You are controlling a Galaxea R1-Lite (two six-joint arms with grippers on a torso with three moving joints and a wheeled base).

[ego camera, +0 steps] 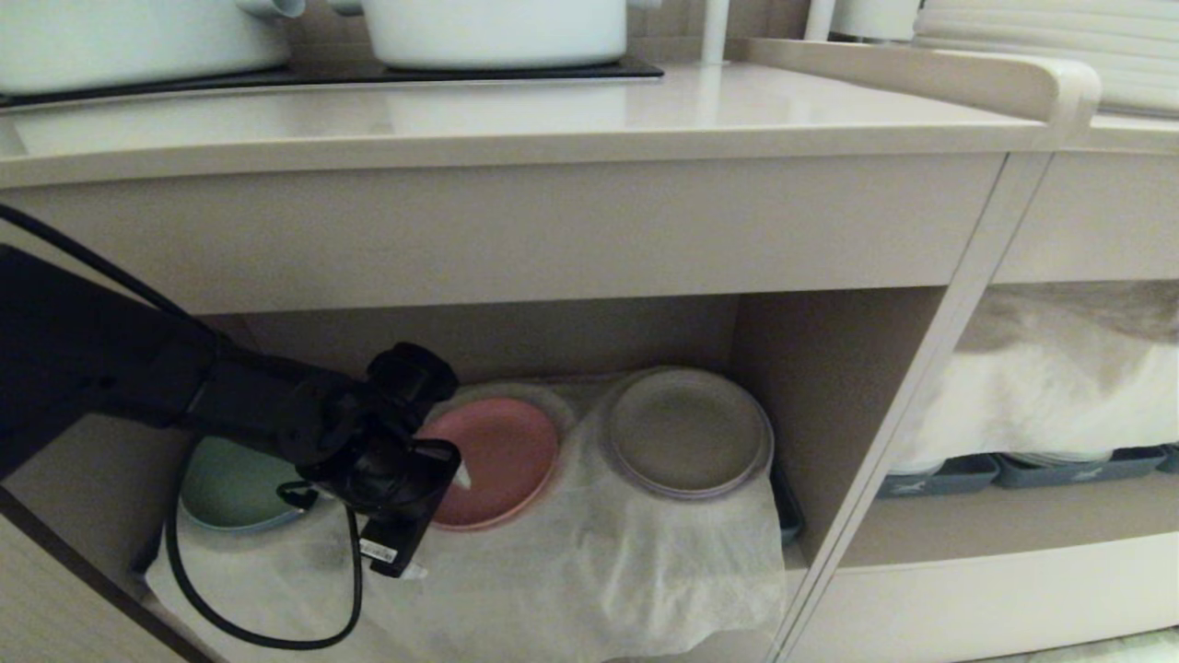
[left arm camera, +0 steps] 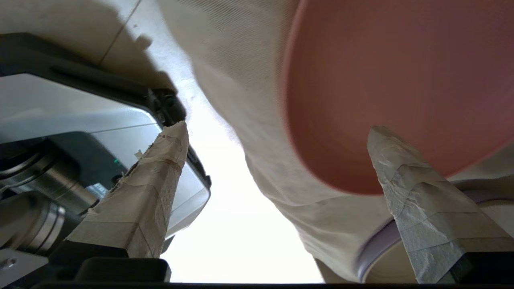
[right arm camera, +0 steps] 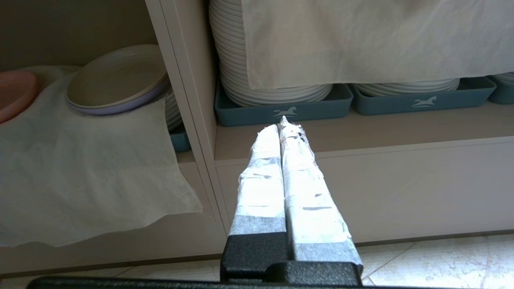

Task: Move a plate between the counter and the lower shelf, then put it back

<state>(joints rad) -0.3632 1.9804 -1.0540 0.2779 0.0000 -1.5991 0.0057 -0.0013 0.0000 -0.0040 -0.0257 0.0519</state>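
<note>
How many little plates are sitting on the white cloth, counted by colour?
Pink plate: 1
Green plate: 1
Brown-grey plate: 1
Total: 3

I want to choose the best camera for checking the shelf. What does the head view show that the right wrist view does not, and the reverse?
Only the head view shows the counter with white pots on the hob, the green plate, and the left tool, open beside the pink plate.

Only the right wrist view shows the right tool, shut, the floor tiles, and the tall stack of white plates in a blue tray.

Both show the pink plate, the brown-grey plate and the white cloth on the lower shelf.
</note>
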